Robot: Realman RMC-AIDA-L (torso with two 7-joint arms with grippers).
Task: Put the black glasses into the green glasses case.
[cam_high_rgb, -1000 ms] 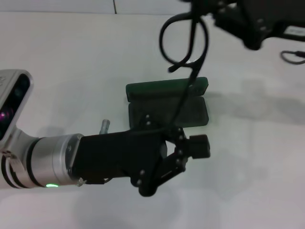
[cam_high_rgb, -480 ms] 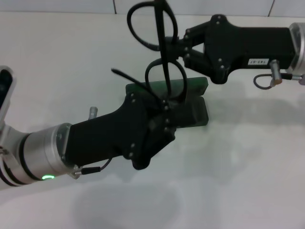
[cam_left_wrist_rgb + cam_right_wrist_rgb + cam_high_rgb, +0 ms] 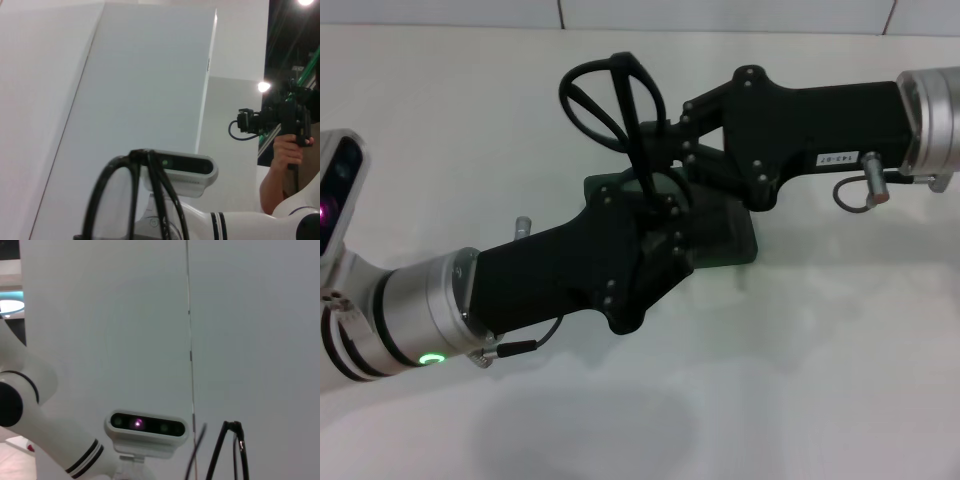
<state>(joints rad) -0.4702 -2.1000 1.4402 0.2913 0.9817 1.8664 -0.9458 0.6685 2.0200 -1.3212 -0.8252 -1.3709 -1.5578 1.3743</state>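
The black glasses (image 3: 605, 92) are held upright in the air above the green glasses case (image 3: 738, 240), one lens above the other and a temple arm across them. My right gripper (image 3: 660, 130) reaches in from the right and is shut on the frame near its bridge. My left gripper (image 3: 663, 212) comes from the lower left and is closed around the lower part of the temple arms. The case lies open on the table, mostly hidden behind both grippers. The glasses also show in the left wrist view (image 3: 131, 195) and in the right wrist view (image 3: 231, 450).
The white table (image 3: 820, 350) spreads around the case. Both black arms cross over the middle of it. A wall seam runs along the far edge.
My right gripper has brought the glasses down and to the left. My left gripper has shifted a little over the case and is closed on the temple arms.
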